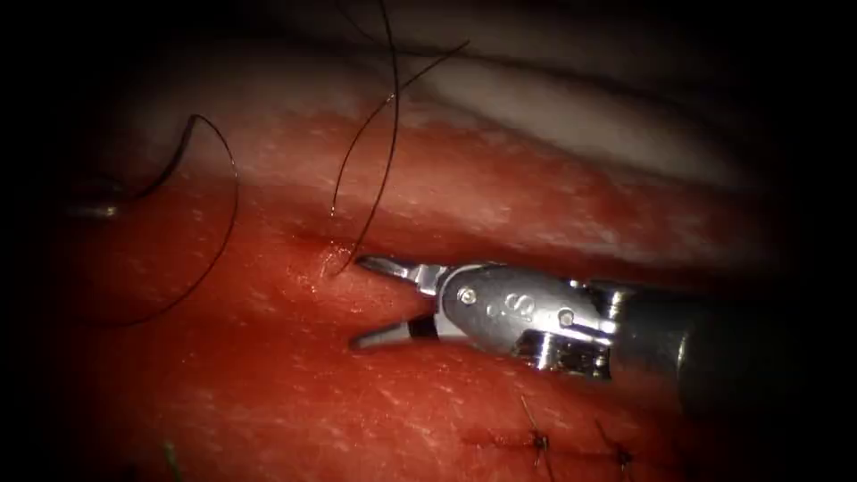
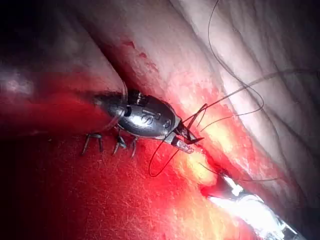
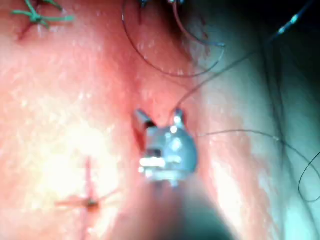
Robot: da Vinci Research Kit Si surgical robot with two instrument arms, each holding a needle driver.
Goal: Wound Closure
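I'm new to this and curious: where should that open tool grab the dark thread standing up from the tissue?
Probably low on the thread, just above where it leaves the tissue, coming from the right. There the strand stands clear of the surface, and the right tool, jaws open and empty, lies beside it.

Light: one pool, strongest mid-view in endoscope view, landing on the tissue (image 1: 500, 192). It fades outward to a black surround (image 1: 36, 428) at every edge & corner. Bkgd past the tissue's far edge is dark, nothing legible. Left wrist view: hard glare (image 2: 197, 170) on wet tissue, deep shadow nearby. Right wrist view: strong light over tissue, dimmer past its pale edge.
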